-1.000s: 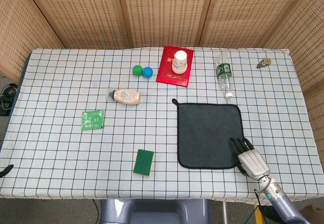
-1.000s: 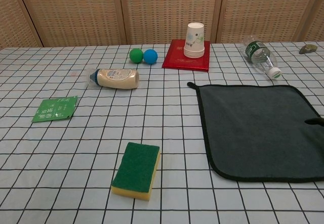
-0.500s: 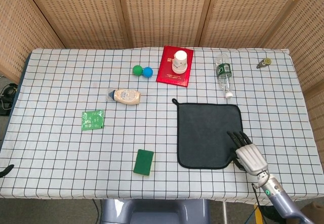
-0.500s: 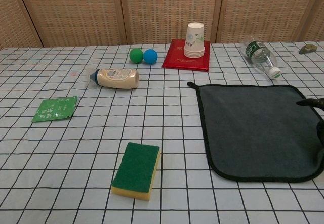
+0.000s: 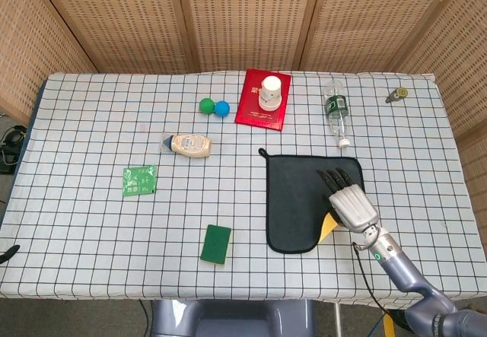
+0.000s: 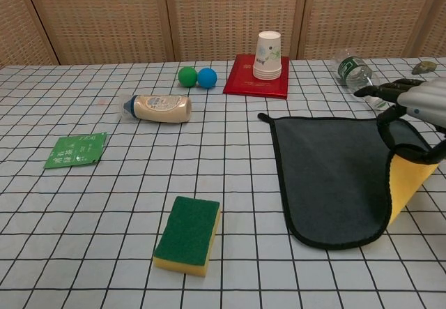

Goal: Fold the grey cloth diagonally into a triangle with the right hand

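The grey cloth (image 5: 297,200) (image 6: 331,173) lies flat on the checked table, right of centre, with a black hem and a small loop at its far left corner. My right hand (image 5: 348,198) (image 6: 414,103) holds the cloth's near right corner and has it lifted above the cloth. The raised flap shows a yellow underside (image 5: 328,225) (image 6: 411,183). My left hand just shows at the left edge of the head view.
A clear bottle (image 5: 335,110) lies just beyond the cloth's far right corner. A red book with paper cups (image 5: 266,97) sits beyond the cloth. Further left are two balls (image 5: 214,107), a lying cream bottle (image 5: 189,144), a green packet (image 5: 140,180) and a green sponge (image 5: 216,244).
My right hand took hold of the cloth's near right corner and carried it up and toward the far left. The corner has peeled off the table, exposing the yellow underside.
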{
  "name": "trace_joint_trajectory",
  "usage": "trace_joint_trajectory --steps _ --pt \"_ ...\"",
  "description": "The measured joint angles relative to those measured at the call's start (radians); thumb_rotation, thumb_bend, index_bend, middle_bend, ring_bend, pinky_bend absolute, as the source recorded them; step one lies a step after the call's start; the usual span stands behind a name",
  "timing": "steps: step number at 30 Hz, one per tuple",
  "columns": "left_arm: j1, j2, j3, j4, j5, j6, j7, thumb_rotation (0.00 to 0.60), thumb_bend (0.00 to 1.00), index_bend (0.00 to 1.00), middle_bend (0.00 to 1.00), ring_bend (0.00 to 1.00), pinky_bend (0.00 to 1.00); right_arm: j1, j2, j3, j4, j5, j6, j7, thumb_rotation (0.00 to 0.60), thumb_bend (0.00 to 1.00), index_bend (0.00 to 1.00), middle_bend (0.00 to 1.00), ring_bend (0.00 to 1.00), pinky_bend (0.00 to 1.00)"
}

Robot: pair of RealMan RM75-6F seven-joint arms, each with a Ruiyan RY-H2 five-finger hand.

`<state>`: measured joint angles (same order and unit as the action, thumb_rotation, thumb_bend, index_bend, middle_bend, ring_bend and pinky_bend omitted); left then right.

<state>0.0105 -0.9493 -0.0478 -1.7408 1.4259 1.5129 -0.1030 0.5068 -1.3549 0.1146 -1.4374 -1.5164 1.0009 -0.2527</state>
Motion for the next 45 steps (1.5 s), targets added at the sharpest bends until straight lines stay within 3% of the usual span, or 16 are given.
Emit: trace_joint_trajectory --steps 10,19,34,45 --pt "-0.021 -0.005 -0.015 0.017 -0.049 -0.046 -0.007 0.600 0.00 0.00 0.00 0.00 0.00 0.152 -0.082 0.108 0.018 0.216 -0.162 -0.202 0.600 0.69 0.63 0.02 0.00 0.00" --pt "-0.035 -0.005 -0.028 0.039 -0.088 -0.082 -0.026 0.600 0.00 0.00 0.00 0.00 0.00 0.272 -0.184 0.154 0.131 0.365 -0.234 -0.335 0.600 0.69 0.63 0.03 0.00 0.00" --pt "-0.047 -0.007 -0.038 0.055 -0.129 -0.117 -0.033 0.600 0.00 0.00 0.00 0.00 0.00 0.402 -0.310 0.175 0.295 0.579 -0.253 -0.466 0.600 0.69 0.63 0.03 0.00 0.00" --pt "-0.053 -0.009 -0.042 0.061 -0.146 -0.132 -0.031 0.600 0.00 0.00 0.00 0.00 0.00 0.467 -0.357 0.152 0.338 0.614 -0.247 -0.496 0.600 0.69 0.63 0.04 0.00 0.00"
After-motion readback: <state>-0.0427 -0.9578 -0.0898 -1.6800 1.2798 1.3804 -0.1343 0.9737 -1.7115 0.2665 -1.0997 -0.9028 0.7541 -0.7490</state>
